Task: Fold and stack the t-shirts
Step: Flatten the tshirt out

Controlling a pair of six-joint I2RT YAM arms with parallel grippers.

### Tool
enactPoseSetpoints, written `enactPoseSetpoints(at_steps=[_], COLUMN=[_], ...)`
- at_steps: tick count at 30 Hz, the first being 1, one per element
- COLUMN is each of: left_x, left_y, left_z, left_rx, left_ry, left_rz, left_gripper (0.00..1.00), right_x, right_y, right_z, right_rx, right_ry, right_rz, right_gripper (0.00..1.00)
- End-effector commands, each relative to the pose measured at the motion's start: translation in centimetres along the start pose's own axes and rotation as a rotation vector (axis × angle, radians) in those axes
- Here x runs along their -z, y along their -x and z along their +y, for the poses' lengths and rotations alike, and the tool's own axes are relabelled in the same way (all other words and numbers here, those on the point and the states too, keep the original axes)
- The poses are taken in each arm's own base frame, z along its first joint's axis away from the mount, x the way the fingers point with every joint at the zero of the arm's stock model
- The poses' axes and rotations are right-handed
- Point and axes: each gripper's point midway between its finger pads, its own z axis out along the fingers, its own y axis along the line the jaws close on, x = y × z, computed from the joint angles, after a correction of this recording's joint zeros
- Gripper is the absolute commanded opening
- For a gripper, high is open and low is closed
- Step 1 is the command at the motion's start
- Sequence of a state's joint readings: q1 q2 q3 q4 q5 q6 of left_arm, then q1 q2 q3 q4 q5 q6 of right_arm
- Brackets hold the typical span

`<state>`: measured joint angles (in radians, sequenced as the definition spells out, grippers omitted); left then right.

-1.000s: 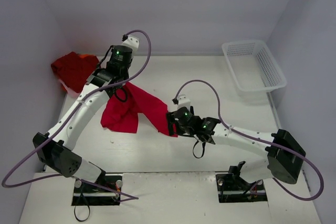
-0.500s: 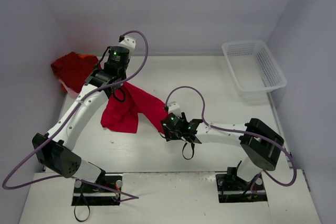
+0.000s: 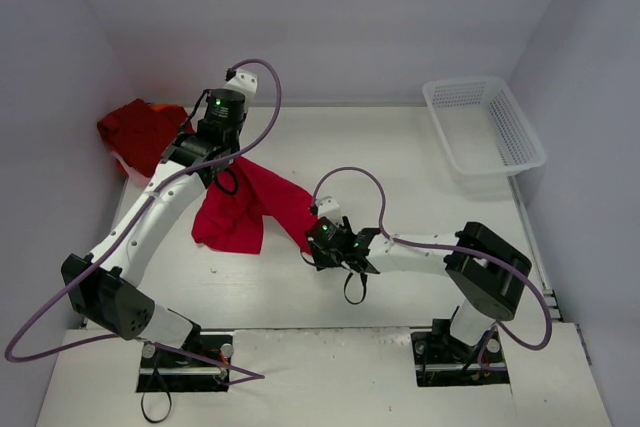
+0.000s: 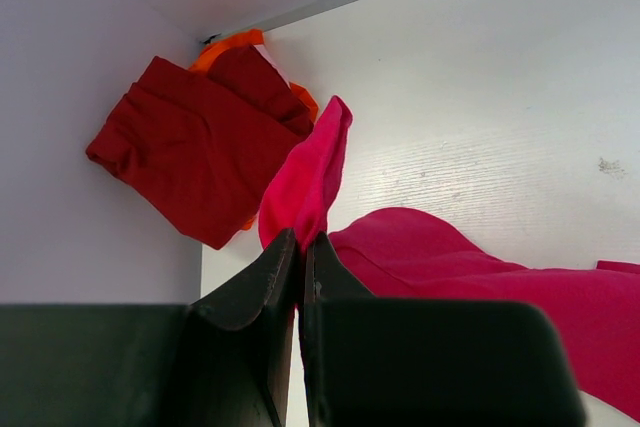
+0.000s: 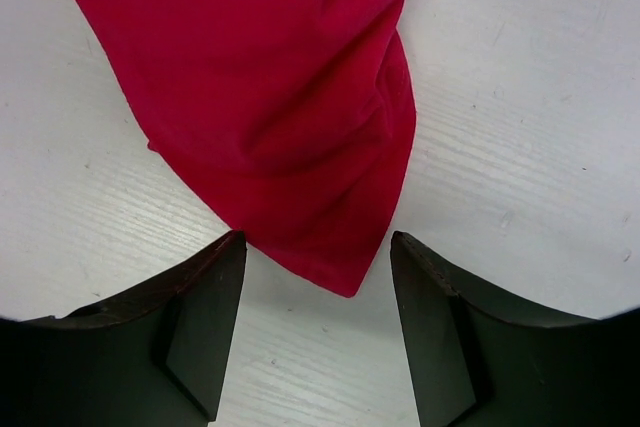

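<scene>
Toward the left half of the worktop point(image 3: 420, 197): spreading step, second corner not yet gripped.

Left hand point(image 4: 300, 239) is pressed together on a fold of the bright red t-shirt point(image 3: 248, 205) and holds that end lifted near the far-left corner. The rest of the shirt drapes down and trails across the worktop toward the middle. Right hand point(image 5: 318, 242) sits low and spread, with the shirt's trailing corner lying between its two sides; I cannot tell whether the cloth touches either one. A darker red t-shirt point(image 3: 138, 132) lies as a compact bundle in the far-left corner, well apart from the white basket point(image 3: 520, 142) in the far-right corner. My reading: early in the task, with this shirt to be opened flat before any fold. Next I need to close the right hand on that corner alone, catching cloth and not worktop, then draw the two hands apart.
</scene>
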<state>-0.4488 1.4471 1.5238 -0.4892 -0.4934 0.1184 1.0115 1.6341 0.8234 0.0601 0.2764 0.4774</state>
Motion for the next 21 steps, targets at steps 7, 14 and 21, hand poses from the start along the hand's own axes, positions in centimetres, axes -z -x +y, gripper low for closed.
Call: enactPoseSetpoints(at_steps=[7,14,21], left_x=[1.9,1.9,2.1], left_y=[3.0,2.8,3.0], left_z=[2.8,2.8,3.5], left_rx=[0.113,0.119,0.130], left_ry=[0.036,0.033,0.047], left_rz=[-0.117,-0.114,-0.120], left_gripper=[0.00,0.00,0.00], right_x=[-0.5,-0.4,1.3], right_y=[1.0,0.8,2.9], right_z=[1.3,1.3,1.0], right_rx=[-0.032,-0.039,-0.046], right_ry=[0.035,0.037,0.026], right_rz=[-0.034,-0.031,-0.067], right_gripper=[0.51,0.09,0.00])
